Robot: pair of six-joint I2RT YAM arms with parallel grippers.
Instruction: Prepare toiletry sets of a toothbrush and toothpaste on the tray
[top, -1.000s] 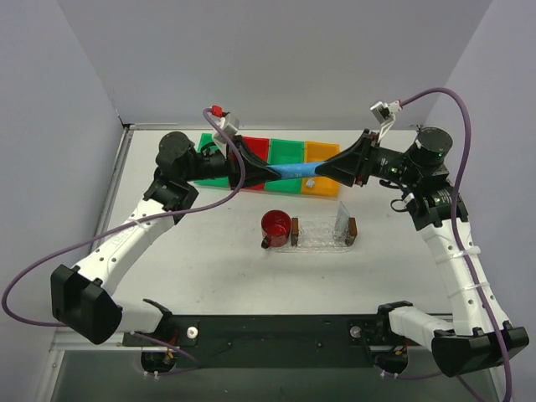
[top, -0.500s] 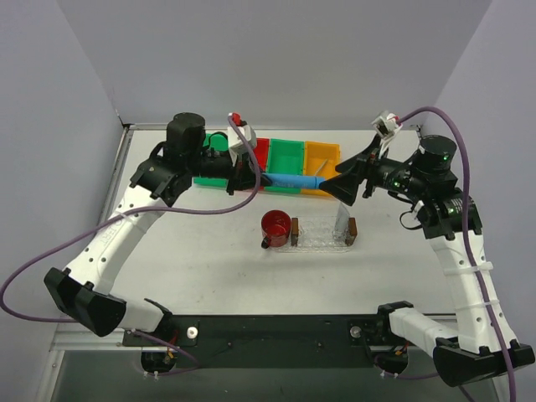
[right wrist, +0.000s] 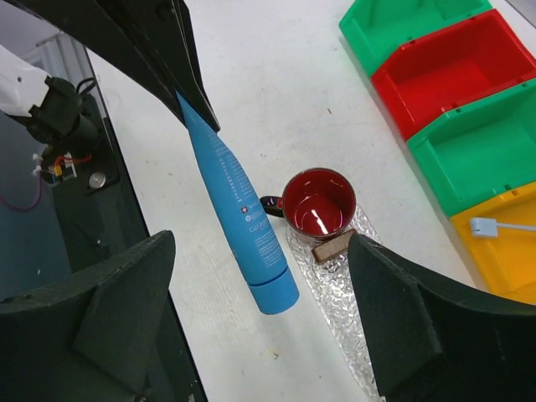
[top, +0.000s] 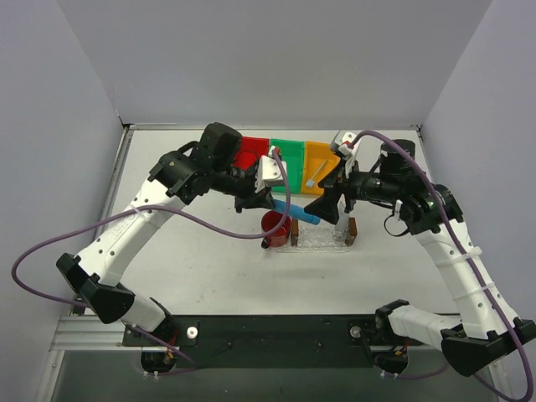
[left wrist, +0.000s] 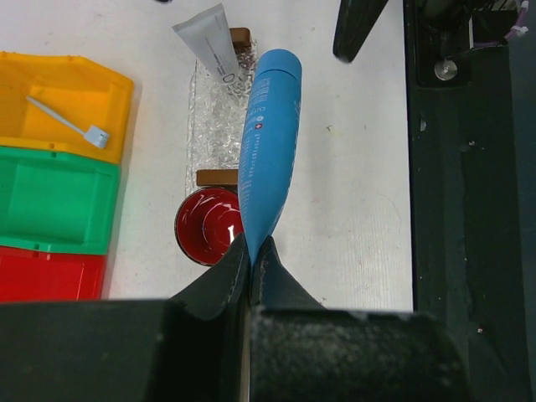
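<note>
My left gripper (left wrist: 251, 251) is shut on the flat end of the bright blue toothpaste tube (left wrist: 268, 142). It holds the tube in the air, cap end out, above the red cup (left wrist: 209, 226) and the near end of the clear tray (left wrist: 213, 126). In the top view the left gripper (top: 270, 202) holds the tube (top: 297, 213) beside my right gripper (top: 333, 205). My right gripper (right wrist: 261, 241) is open and empty, with its fingers on either side of the tube (right wrist: 239, 218) in its view. A white tube (left wrist: 213, 42) leans on the tray's far wooden block. The white toothbrush (left wrist: 67, 120) lies in the orange bin (left wrist: 71, 84).
The red cup (top: 275, 224) stands against the tray's (top: 322, 239) left wooden block (left wrist: 219, 177). Red (top: 249, 155), green (top: 289, 157) and orange (top: 322, 155) bins stand in a row at the back. A black rail (top: 276, 328) runs along the near edge.
The blue tube hung between both grippers over the bins. My left gripper has carried it down, over the cup and tray. My right gripper has come away from it, open, and followed toward the tray.
</note>
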